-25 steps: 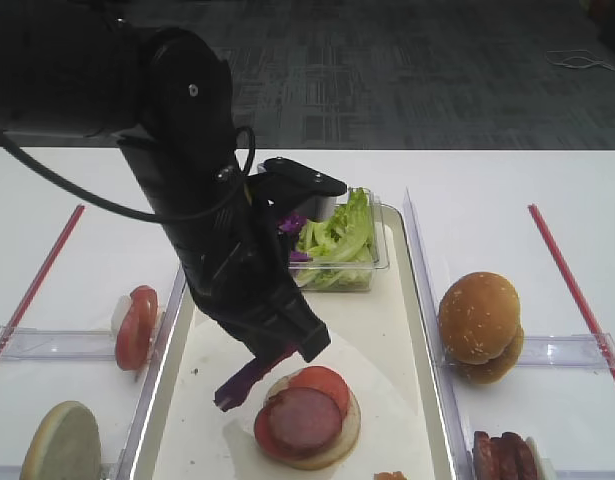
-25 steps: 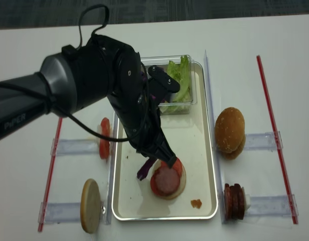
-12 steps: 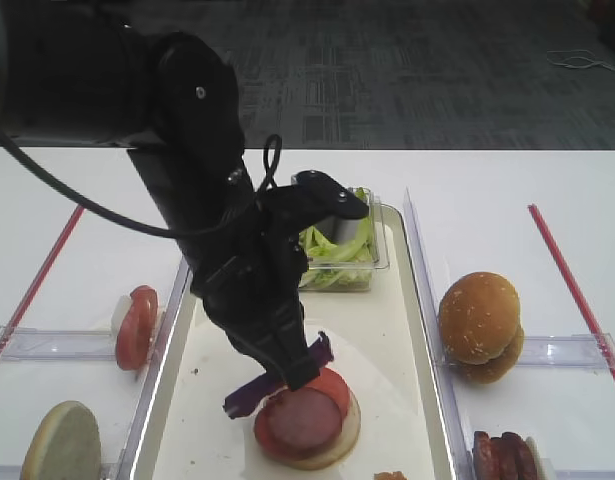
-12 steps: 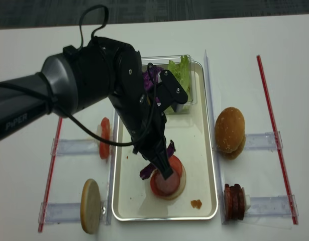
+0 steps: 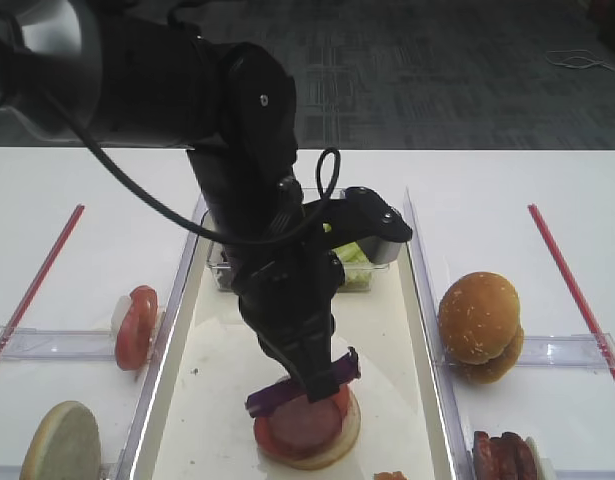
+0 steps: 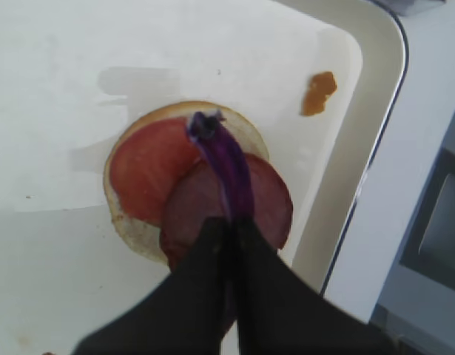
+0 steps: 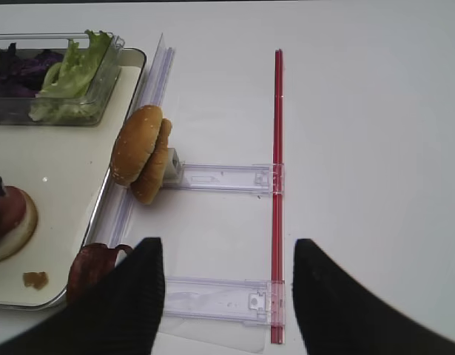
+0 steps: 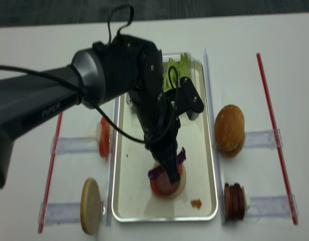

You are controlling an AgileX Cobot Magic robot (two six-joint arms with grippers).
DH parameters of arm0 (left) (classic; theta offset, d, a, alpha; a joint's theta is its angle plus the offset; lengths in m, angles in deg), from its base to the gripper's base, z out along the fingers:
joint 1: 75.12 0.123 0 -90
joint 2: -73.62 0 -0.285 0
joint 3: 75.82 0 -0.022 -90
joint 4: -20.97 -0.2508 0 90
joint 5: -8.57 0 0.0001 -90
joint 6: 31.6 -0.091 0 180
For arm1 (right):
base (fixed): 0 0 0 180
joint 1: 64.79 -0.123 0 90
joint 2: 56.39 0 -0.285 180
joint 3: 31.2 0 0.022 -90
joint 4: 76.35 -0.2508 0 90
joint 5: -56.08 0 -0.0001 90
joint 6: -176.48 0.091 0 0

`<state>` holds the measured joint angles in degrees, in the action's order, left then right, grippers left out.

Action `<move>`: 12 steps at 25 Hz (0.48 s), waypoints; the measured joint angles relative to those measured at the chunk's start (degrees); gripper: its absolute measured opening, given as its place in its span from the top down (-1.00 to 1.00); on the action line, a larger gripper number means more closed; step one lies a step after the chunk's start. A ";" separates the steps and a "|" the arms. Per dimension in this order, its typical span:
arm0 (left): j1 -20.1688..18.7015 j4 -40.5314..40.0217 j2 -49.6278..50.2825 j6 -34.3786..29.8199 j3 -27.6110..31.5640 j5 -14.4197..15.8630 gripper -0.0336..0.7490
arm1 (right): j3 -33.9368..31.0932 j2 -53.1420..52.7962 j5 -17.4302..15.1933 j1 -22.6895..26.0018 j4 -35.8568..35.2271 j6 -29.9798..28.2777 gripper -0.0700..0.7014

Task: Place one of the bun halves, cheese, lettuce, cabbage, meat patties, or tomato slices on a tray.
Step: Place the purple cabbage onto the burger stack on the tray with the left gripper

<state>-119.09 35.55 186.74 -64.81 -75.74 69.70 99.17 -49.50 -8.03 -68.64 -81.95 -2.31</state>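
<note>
Cabbage (image 6: 226, 168) strip pinched in closed left gripper (image 6: 228, 225), above the meat patty (image 6: 212, 203).

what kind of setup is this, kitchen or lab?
Likely a lab bench staged for burger assembly: a bare white table with thin red rods on it, ingredients standing in clear holders beside a tray, and grey office carpet behind.

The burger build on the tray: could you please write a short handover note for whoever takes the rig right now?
Left gripper: shut on the purple cabbage strip, holding it over the stack.
Right gripper: open, empty, hanging over the table beside the tray.
On the tray: bottom bun half with tomato slice and meat patty; lettuce in the clear tub.
Off the tray: top buns, spare patties.
Left: release the cabbage.
</note>
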 joint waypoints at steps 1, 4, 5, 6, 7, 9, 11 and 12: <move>-0.31 -0.10 0.13 -0.87 -0.14 0.25 0.86 | 0.00 0.00 0.00 0.00 0.00 0.00 -0.22; -1.05 -0.75 0.23 -3.15 -0.14 0.86 0.86 | 0.00 0.00 0.00 0.00 0.00 0.00 -0.22; -1.34 -0.93 0.23 -3.73 -0.14 0.97 0.86 | 0.00 0.00 0.00 0.00 0.00 0.00 -0.22; -1.57 -1.36 0.23 -4.54 -0.14 1.08 0.86 | 0.00 0.00 0.00 0.00 0.00 0.00 -0.22; -1.50 -1.34 0.23 -5.38 -0.14 1.08 0.86 | 0.00 0.00 0.00 0.00 0.00 0.00 -0.22; -1.50 -1.34 0.23 -6.74 -0.14 1.08 0.86 | 0.00 0.00 0.00 0.00 0.00 0.00 -0.22; -1.50 -1.34 0.23 -7.87 -0.14 1.16 0.86 | 0.00 0.00 0.00 0.00 0.00 0.00 -0.22; -1.50 -1.34 0.23 -8.76 -0.14 1.16 0.86 | 0.00 0.00 0.00 0.00 0.00 0.00 -0.22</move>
<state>-120.59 34.21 186.97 -73.56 -75.88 70.86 99.17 -49.50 -8.03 -68.64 -81.95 -2.31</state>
